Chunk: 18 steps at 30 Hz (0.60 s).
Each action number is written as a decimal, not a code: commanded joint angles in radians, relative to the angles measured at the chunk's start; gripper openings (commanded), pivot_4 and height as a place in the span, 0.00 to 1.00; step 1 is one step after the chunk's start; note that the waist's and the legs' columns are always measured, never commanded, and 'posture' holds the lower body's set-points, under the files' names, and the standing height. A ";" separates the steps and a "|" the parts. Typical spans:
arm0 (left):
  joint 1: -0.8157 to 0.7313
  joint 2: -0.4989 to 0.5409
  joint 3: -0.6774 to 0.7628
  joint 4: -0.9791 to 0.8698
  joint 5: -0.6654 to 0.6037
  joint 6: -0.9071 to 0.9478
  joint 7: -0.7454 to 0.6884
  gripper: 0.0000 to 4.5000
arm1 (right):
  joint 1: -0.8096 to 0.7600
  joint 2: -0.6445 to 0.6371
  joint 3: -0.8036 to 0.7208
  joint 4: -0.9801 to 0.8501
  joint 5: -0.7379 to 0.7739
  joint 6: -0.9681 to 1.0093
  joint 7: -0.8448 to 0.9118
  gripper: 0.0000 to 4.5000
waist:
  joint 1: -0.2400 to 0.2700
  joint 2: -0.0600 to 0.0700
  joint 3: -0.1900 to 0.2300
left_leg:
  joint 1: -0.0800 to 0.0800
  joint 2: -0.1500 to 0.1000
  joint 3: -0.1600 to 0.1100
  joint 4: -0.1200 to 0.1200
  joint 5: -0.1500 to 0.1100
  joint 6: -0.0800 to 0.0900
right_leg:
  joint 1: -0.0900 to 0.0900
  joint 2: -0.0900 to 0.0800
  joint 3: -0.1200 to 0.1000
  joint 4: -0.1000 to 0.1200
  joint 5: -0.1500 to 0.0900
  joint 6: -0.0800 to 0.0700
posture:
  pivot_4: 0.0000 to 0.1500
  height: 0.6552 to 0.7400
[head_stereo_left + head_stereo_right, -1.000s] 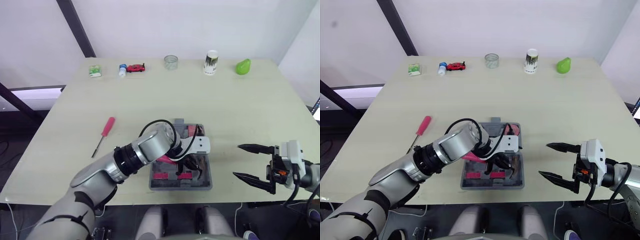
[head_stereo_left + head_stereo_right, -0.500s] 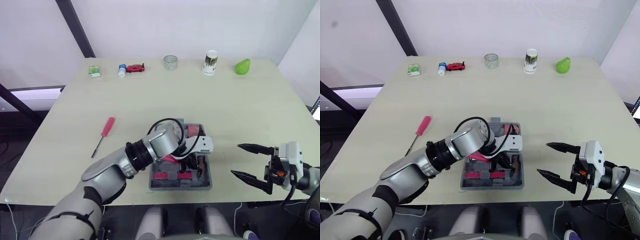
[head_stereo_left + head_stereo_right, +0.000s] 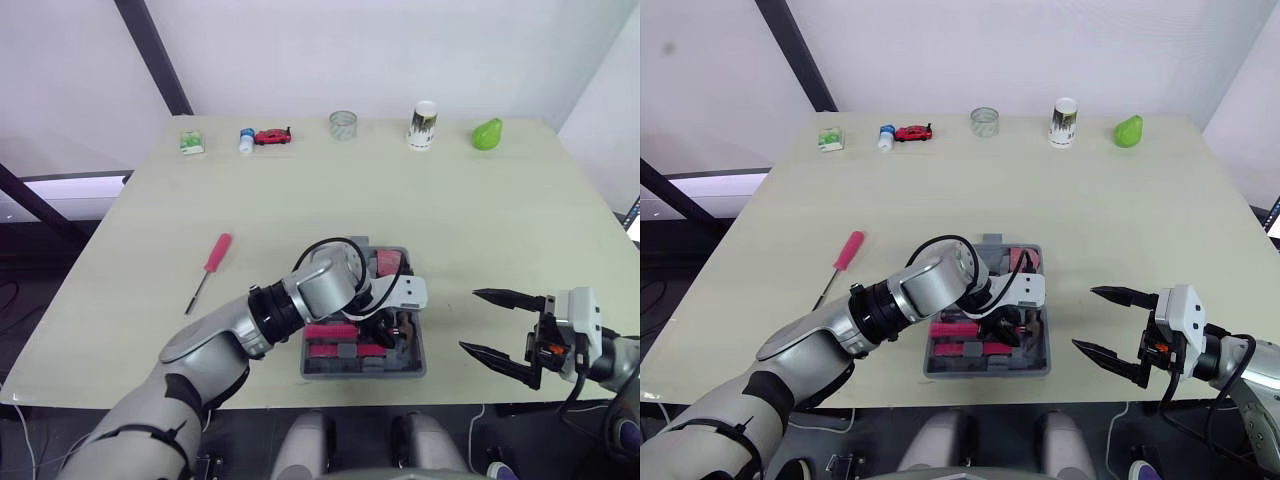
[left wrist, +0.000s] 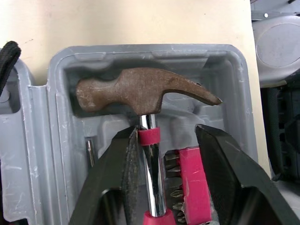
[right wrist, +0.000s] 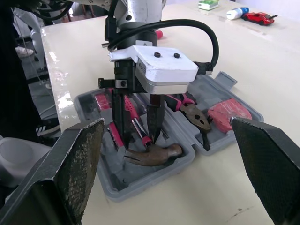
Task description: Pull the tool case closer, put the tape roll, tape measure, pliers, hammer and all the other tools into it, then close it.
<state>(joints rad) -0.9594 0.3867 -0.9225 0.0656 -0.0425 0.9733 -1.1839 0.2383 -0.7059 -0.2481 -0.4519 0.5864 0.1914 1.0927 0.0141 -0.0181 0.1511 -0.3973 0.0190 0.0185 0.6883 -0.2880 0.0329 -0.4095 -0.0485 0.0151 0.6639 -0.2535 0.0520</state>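
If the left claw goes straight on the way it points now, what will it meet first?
Probably the hammer lying in the tool case, just ahead of the left claw; depth is unclear.

Both head eyes look forward and down from well back over the table, sharing the tool case and both arms. The left wrist camera sits close over the hammer, facing along its own fingers. The right wrist camera, behind the right gripper, looks across at that same case and hammer, the left gripper above them
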 commanded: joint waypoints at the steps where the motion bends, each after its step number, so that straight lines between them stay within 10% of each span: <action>1: -0.006 0.009 0.002 -0.026 0.021 -0.002 0.007 0.47 | -0.001 0.000 -0.010 -0.005 0.008 -0.022 0.008 1.00 | 0.000 0.000 0.000 | 0.000 0.000 0.000 0.000 0.000 0.000 | 0.000 0.000 0.000 0.000 0.000 0.000 | 1.00 1.00; 18: -0.006 0.076 0.112 -0.008 0.005 -0.118 -0.034 0.47 | -0.022 0.007 0.010 -0.002 0.010 -0.020 0.000 1.00 | 0.000 0.000 0.000 | 0.000 0.000 0.000 0.000 0.000 0.000 | 0.000 0.000 0.000 0.000 0.000 0.000 | 1.00 1.00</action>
<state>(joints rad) -0.9657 0.4683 -0.8539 0.0871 -0.0253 0.8780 -1.2135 0.2194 -0.7010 -0.2308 -0.4381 0.5837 0.1851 1.0916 0.0142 -0.0180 0.1511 -0.3975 0.0191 0.0185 0.6884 -0.2881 0.0329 -0.4095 -0.0486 0.0149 0.6636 -0.2535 0.0519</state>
